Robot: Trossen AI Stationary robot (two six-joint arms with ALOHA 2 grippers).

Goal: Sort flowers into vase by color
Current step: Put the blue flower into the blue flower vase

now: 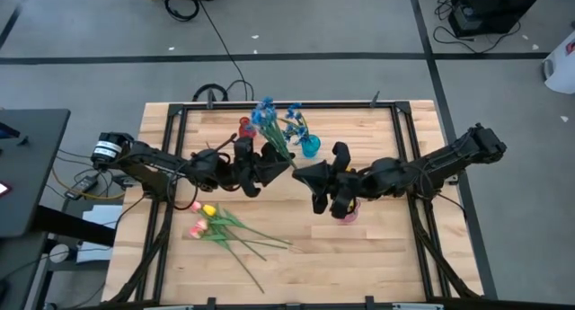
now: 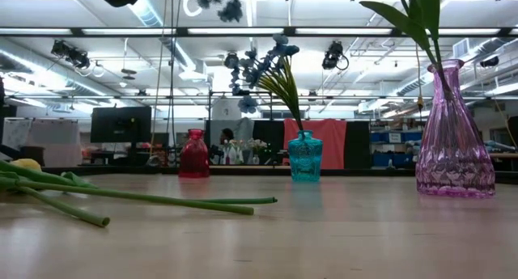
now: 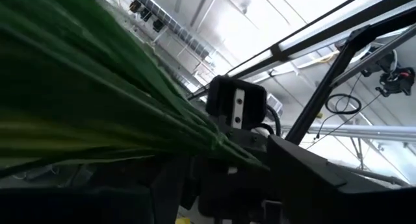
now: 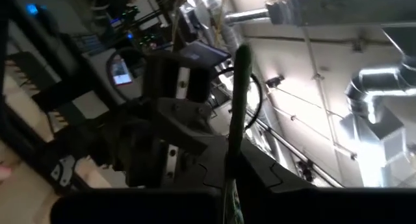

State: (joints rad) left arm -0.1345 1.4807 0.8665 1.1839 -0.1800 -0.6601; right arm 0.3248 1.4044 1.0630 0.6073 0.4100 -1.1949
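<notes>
My left gripper (image 1: 280,166) is over the table's middle, part open around the stems of a spray of blue blossoms (image 1: 263,112). Beside it stands a teal vase (image 1: 310,146) (image 2: 305,156) with blue sprays (image 2: 267,65) in it. A red vase (image 1: 244,126) (image 2: 194,154) is at its far left. My right gripper (image 1: 316,189) faces the left one above the pink vase (image 1: 346,211) (image 2: 453,137), shut on the lower stem (image 2: 437,61) of the lifted blue spray. Yellow and pink tulips (image 1: 202,216) lie flat on the table's near left. My left gripper is part open around the blue spray's green stem and leaves (image 1: 286,159), coming level from the table's left. The spray is lifted clear, blossoms toward the far edge. In the wrist view a finger shows right of the leaves (image 3: 97,87). My right gripper holds the green stem (image 4: 235,139) high above the pink vase, coming from the table's right. The stem slants from the blue blossoms with its lower end free in the air. The fingers show on both sides of the stem and the blossom does not show.
The lying tulips' long stems (image 1: 256,243) (image 2: 162,200) reach toward the table's middle near edge. A dark frame (image 1: 395,139) borders the wooden top. Bare wood (image 1: 377,256) lies at the near right. The two wrists are close together over the middle.
</notes>
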